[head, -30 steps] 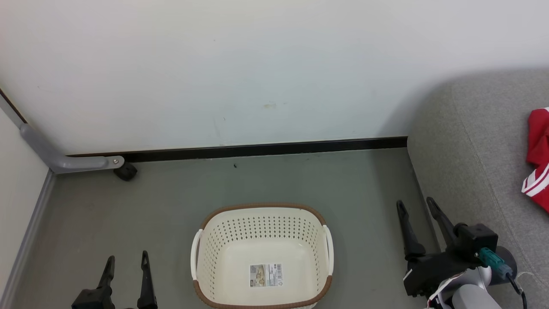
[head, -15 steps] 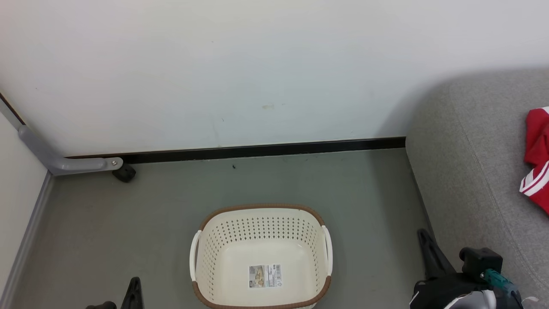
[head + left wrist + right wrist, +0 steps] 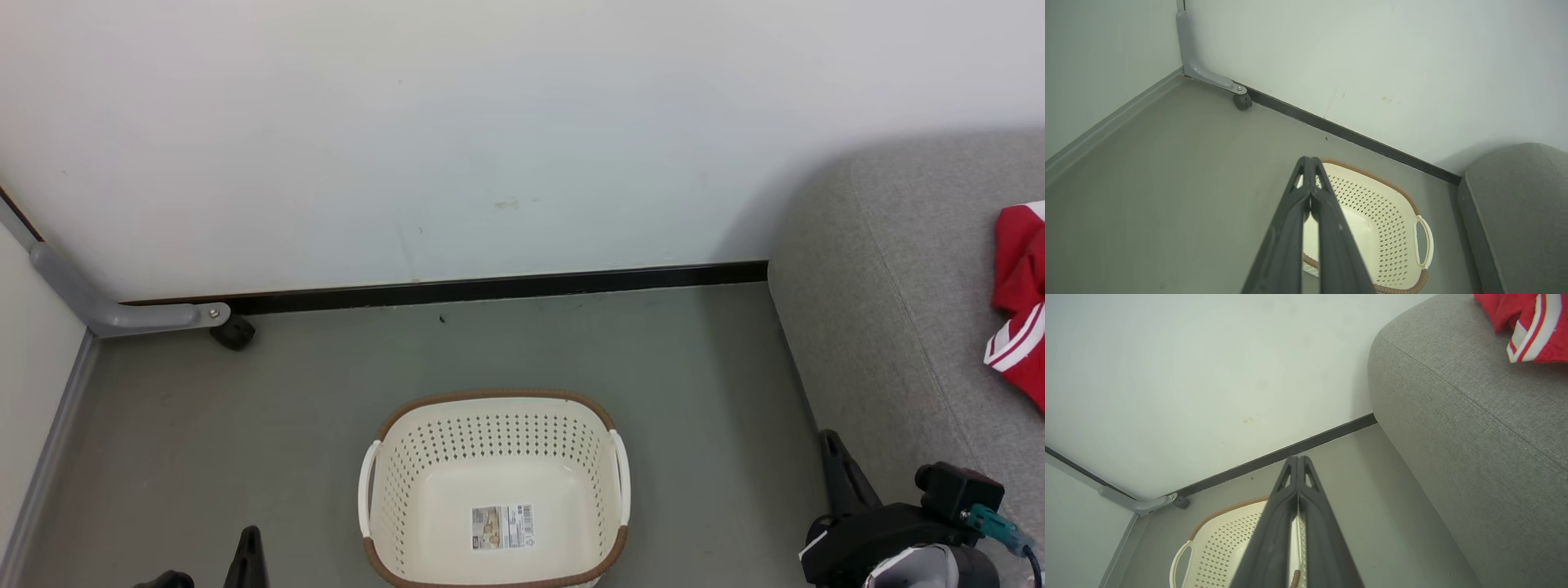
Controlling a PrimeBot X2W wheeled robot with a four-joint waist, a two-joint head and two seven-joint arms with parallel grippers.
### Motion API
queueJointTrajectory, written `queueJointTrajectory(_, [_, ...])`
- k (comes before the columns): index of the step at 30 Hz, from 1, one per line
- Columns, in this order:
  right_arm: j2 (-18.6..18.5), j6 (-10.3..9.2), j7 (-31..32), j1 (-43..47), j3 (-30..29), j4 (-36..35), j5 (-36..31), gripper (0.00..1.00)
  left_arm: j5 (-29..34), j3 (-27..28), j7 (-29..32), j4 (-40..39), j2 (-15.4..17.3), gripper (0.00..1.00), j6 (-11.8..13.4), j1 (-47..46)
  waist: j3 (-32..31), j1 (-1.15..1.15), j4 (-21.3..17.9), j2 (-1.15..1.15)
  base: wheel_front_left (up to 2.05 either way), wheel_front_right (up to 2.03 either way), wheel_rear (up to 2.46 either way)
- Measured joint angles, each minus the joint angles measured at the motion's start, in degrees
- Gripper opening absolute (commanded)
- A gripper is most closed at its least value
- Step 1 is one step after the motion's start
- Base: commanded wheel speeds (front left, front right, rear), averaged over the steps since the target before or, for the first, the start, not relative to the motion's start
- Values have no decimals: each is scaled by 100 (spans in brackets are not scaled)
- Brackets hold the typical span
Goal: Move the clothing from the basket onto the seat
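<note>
Your left jaws are clenched, fingers (image 3: 1284,249) pressed tip to tip and gripping nothing, rising from the bottom centre of the left wrist view. Your right jaws are clenched the same way, fingers (image 3: 1269,543) together, in the right wrist view. The clothing (image 3: 1016,302) lies on the seat (image 3: 882,343) at the right edge of the head view. The basket (image 3: 400,482) stands on the floor (image 3: 245,425) at bottom centre, its label sticker (image 3: 500,527) showing.

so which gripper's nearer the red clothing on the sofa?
Right: right gripper is by the edge of the sofa, short of the clothing; left gripper is across the basket from it.
</note>
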Motion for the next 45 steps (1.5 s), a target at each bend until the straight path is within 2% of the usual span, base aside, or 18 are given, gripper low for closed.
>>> queueJointTrajectory(45, [74,254,972,86,-923,-645,3559,0,-3776,43,918,-581,2,0,-208,-245,-12,0,-113,0,0,0,0])
